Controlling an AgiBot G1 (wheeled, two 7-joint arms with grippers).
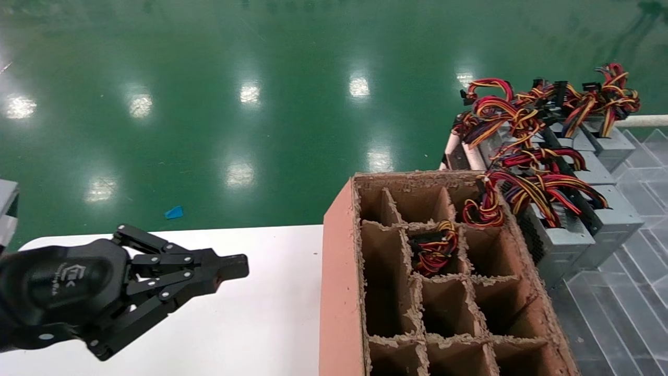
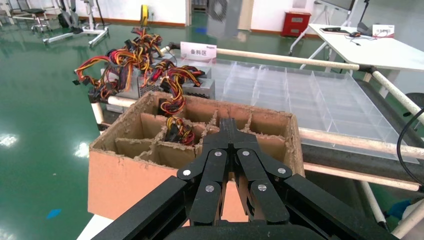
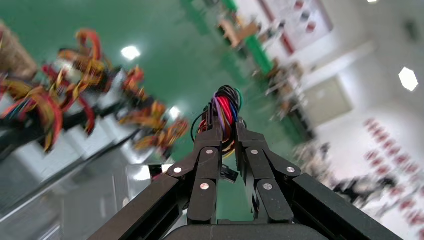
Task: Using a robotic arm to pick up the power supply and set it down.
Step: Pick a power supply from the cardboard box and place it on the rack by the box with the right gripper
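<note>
In the right wrist view my right gripper (image 3: 227, 127) is shut on a bundle of red, purple, black and yellow wires (image 3: 228, 101) of a power supply; its metal box is hidden behind the fingers. This gripper is outside the head view. A row of silver-grey power supplies (image 1: 566, 243) with wire bundles lies right of the brown divided carton (image 1: 338, 261). A wire bundle sticks up from one carton cell. My left gripper (image 1: 237, 266) hovers shut and empty over the white table (image 1: 261, 318), left of the carton (image 2: 125, 175), with its fingertips (image 2: 228, 122) pressed together.
A clear divided plastic tray (image 1: 626, 303) on a pipe-frame rack lies right of the carton, under the power supplies (image 2: 197, 89). A glossy green floor (image 1: 209, 78) stretches beyond the table. A grey object (image 1: 6, 209) sits at the far left edge.
</note>
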